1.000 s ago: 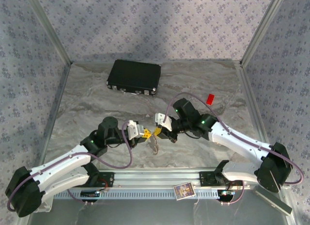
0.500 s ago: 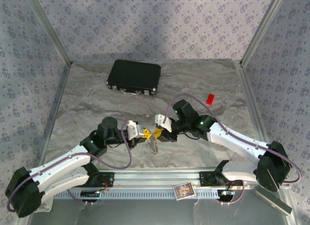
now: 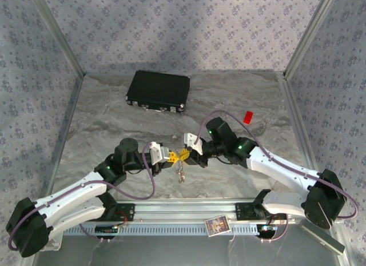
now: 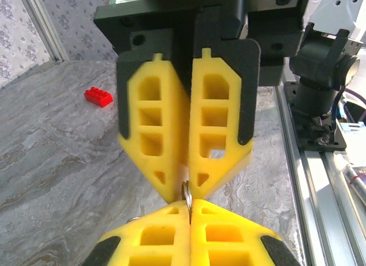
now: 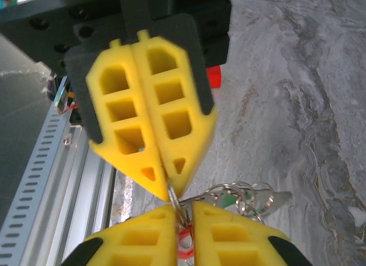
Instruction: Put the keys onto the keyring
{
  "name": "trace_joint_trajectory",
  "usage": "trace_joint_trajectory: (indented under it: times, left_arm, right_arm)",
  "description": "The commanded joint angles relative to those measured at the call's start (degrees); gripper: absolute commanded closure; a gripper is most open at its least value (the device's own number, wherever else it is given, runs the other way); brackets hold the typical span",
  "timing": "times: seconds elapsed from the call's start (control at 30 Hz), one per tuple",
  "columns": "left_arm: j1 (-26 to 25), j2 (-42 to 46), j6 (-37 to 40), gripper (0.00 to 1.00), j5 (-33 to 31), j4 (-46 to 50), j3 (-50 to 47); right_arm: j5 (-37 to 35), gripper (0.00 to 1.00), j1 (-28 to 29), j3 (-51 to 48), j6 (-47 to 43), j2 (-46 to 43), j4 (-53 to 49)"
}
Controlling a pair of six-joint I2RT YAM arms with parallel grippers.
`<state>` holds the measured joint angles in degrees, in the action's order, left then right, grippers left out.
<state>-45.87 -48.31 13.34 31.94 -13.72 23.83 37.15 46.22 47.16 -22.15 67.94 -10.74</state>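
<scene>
Bright, even light; right wrist view slightly blurred.

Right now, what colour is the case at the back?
Black; the case shows best in top external.

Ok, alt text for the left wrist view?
Two yellow grippers meet tip to tip, shut left gripper below and slightly open right gripper above, pinching a thin silver keyring edge-on between them. A red block lies on the marbled table behind.

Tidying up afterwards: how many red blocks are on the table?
1 for sure: the red block on the right of the table, beyond the right arm. A red patch behind the left gripper may be another, mostly hidden.
</scene>
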Motion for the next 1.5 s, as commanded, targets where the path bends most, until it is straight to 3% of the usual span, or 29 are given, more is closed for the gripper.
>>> trace_joint_trajectory:
  times: [0.0, 0.07, 0.13, 0.2, 0.4, 0.6, 0.7, 0.8, 0.9, 0.97, 1.1, 1.47]
  left_arm:
    - [-0.36, 0.92, -0.62, 1.0, 1.57, -3.14, -0.15]
    - [-0.36, 1.08, -0.04, 0.96, -0.33, -1.27, 0.41]
    - [-0.34, 1.29, 1.48, 0.8, -1.39, 1.96, 1.48]
    - [-0.36, 1.07, 2.7, 0.77, -1.91, 4.44, 2.54]
    - [-0.3, -0.45, 5.74, 0.79, -1.79, 10.84, 6.21]
    - [-0.3, -1.0, 7.3, 0.85, -1.82, 12.73, 7.85]
    - [-0.29, -0.99, 7.82, 0.96, -1.45, 13.18, 8.24]
    - [-0.36, -1.02, 7.94, 1.0, -1.1, 13.11, 8.24]
    - [-0.31, -0.49, 7.53, 1.0, -1.09, 12.07, 7.49]
    - [-0.32, 0.06, 6.67, 1.0, -1.0, 10.06, 6.27]
    - [-0.32, 0.96, 4.37, 1.0, -0.83, 4.67, 3.32]
    - [-0.36, 0.78, 1.69, 1.0, 1.39, -1.97, 0.15]
  right_arm:
    - [0.63, 0.98, 0.45, 0.53, 0.5, 0.78, 0.77]
    - [-0.62, 1.0, 0.68, 1.84, -0.89, 0.66, -1.67]
    - [-2.47, 1.0, 1.18, 4.25, -3.42, 0.94, -6.11]
    - [-3.77, 1.0, 1.48, 6.71, -5.68, 1.46, -10.2]
    - [-8.03, 1.0, 3.04, 14.47, -11.98, 4.61, -22.01]
    - [-10.62, 1.0, 4.87, 18.8, -14.64, 7.22, -27.19]
    - [-11.57, 1.0, 5.5, 20.37, -15.63, 8.15, -28.64]
    - [-10.05, 1.0, 5.42, 20.44, -15.52, 7.95, -28.2]
    - [-6.68, 0.78, 3.43, 17.03, -12.57, 5.7, -24.15]
    - [-3.78, 0.72, 1.44, 13.27, -9.76, 3.59, -19.07]
    - [-0.46, 0.7, -0.64, 7.4, -4.88, 0.67, -11.79]
    - [-0.94, 0.71, -0.34, 2.32, -1.78, 1.69, -5.48]
